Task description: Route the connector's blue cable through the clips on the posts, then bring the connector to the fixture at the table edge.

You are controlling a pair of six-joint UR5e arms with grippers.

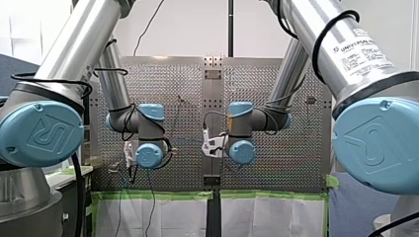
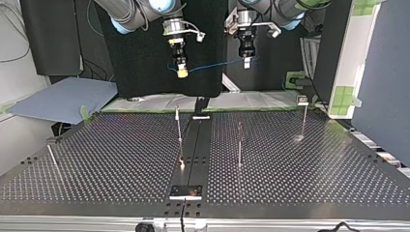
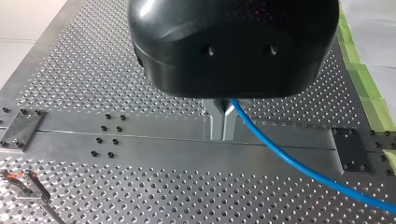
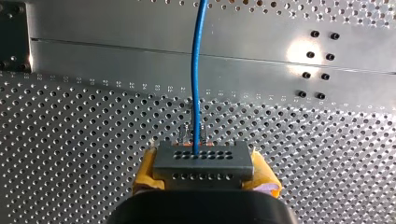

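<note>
Both grippers hang high above the table. My right gripper (image 4: pixel 203 164) has its yellow pads (image 4: pixel 145 170) shut on the grey connector (image 4: pixel 203 161). The blue cable (image 4: pixel 196 70) leaves the connector's face and runs away over the table. In the top view my right gripper (image 2: pixel 182 71) is at the left and my left gripper (image 2: pixel 246 62) at the right, with the cable (image 2: pixel 212 65) sagging slightly between them. My left gripper (image 3: pixel 222 133) has its metal fingers shut on the cable (image 3: pixel 289 161), which trails off to one side.
Thin clip posts stand on the perforated table: one (image 2: pixel 179 126) left of the centre rail, one (image 2: pixel 239 145) right of it, one (image 2: pixel 303 116) far right, one (image 2: pixel 51 155) far left. A fixture plate (image 2: pixel 186 192) sits at the near edge. A clip (image 3: pixel 23 183) shows beside my left gripper.
</note>
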